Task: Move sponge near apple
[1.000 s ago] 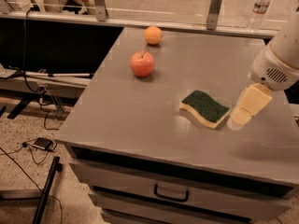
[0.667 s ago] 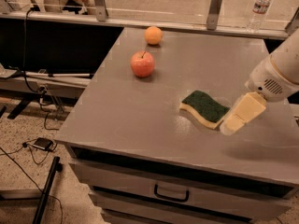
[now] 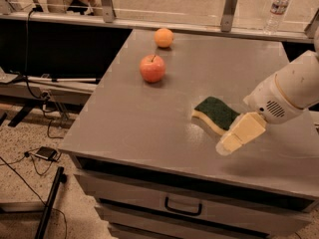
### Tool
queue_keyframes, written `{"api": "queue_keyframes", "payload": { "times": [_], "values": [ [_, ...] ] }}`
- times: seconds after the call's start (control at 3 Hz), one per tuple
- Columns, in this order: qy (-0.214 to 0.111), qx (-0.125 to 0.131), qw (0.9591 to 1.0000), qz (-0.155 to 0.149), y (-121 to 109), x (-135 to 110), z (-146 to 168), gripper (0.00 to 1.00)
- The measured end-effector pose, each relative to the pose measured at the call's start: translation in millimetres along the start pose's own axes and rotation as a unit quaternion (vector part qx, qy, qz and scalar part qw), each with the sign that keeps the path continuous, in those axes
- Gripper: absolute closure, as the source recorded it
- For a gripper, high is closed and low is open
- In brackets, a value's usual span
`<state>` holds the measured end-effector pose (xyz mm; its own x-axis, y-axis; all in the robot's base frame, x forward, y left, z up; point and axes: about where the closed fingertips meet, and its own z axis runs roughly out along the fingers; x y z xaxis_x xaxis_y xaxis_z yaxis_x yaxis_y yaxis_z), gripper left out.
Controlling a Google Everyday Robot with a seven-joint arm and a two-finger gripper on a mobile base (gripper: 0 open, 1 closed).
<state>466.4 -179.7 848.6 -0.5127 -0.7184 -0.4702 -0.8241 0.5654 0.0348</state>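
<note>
The sponge, dark green on top with a pale yellow base, lies flat on the grey tabletop right of centre. The red apple with a short stem stands further back and to the left, well apart from the sponge. My gripper, pale cream at the end of the white arm, comes in from the right. It hangs low over the table just in front of and to the right of the sponge's near end.
A small orange fruit sits behind the apple near the table's far edge. A plastic water bottle stands on the ledge at the back right. A drawer with a handle is below the table's front edge. Cables lie on the floor at left.
My gripper has moved down and to the left, toward the sponge's near right end. The sponge, apple and orange have not moved.
</note>
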Motion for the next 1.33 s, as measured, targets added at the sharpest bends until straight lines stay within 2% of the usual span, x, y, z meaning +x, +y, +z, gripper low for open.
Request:
{"api": "queue_keyframes", "payload": {
  "times": [0.33, 0.67, 1.33],
  "values": [
    [-0.006, 0.008, 0.9997, -0.020, 9.2, -7.4, 11.3, 0.00],
    [-0.010, 0.028, 0.9988, -0.039, 5.7, -16.8, 22.1, 0.00],
    [-0.010, 0.027, 0.9987, -0.041, 6.9, -18.6, 23.4, 0.49]
  ]
}}
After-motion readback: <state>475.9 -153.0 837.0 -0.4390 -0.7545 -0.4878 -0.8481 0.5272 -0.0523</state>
